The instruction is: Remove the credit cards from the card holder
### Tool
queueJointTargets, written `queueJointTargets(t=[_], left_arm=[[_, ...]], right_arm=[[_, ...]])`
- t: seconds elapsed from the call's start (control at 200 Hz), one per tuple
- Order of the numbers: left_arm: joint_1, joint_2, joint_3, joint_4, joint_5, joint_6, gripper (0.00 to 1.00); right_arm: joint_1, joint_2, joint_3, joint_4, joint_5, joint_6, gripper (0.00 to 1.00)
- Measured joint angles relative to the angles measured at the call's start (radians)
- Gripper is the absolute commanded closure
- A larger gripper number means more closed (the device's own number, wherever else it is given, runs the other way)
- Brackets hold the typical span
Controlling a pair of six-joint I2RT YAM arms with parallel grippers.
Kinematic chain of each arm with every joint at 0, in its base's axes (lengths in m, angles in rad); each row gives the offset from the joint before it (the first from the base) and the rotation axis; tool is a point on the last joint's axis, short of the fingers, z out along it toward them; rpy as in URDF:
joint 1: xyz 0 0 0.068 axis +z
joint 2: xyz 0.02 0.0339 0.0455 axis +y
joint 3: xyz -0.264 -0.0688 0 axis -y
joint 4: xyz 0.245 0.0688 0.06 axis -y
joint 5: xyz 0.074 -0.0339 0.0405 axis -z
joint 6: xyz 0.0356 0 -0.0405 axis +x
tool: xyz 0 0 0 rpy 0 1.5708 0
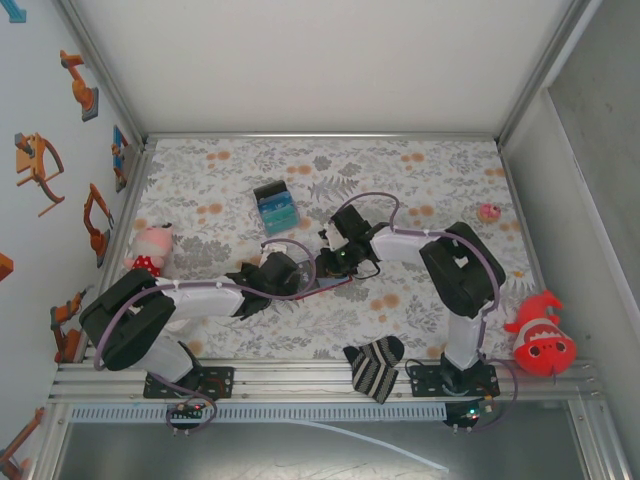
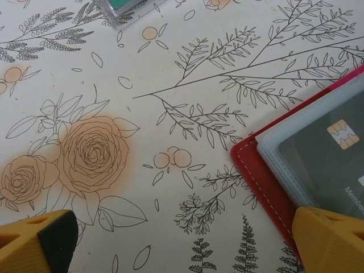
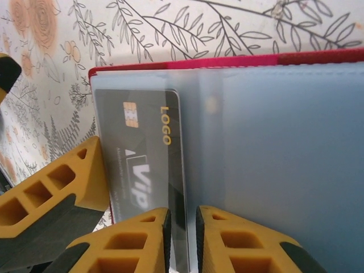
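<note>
From above, the left arm (image 1: 180, 300) reaches low and nearly flat from its base to the right across the white floral tablecloth (image 1: 420, 170). The right arm (image 1: 455, 270) rises from its base, folds at the elbow and stretches left. The left gripper (image 1: 290, 275) and right gripper (image 1: 330, 262) meet near the table's middle over the small red folding card holder (image 1: 330, 285), of which a thin red edge shows beneath them. A clear plastic box with teal and blue inside lies on the cloth just beyond the left gripper, apart from the holder. In the left wrist view, the left gripper (image 2: 182, 244) has its yellow fingertips (image 2: 37, 242) spread wide and holds nothing. The right-hand tip sits over the corner of the open card holder (image 2: 253, 170), whose clear plastic sleeve covers a dark grey credit card (image 2: 324, 159) with a gold chip and pale writing that begins "Mem" and runs off the frame. The corner of the clear plastic box shows at the top edge. In the right wrist view, the right gripper (image 3: 183, 244) points at the card holder (image 3: 227, 60), its yellow fingers (image 3: 128, 244) close together with a narrow slit between them. The long edge of the dark card (image 3: 142, 142) and its frosted sleeve run into that slit, but whether the pads pinch it I cannot tell. The card reads "LOGO" in gold and "Vip" in white. One yellow finger of the left gripper (image 3: 57, 187) lies just beside the card's other long edge.
</note>
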Motion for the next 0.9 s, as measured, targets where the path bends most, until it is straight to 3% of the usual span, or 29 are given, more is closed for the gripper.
queueJointTargets(t=[0.436, 0.696, 0.901], left_arm=[[-0.003, 0.008, 0.005, -0.007, -0.017, 0.000, 0.03], [-0.006, 0.008, 0.008, -0.024, -0.043, -0.001, 0.03], [-0.007, 0.008, 0.011, -0.033, -0.048, -0.003, 0.03]], right_arm=[[0.000, 0.009, 0.004, 0.028, -0.038, 0.014, 0.88], [-0.004, 0.009, 0.004, 0.067, -0.076, 0.032, 1.00], [-0.005, 0.009, 0.004, 0.068, -0.073, 0.033, 1.00]])
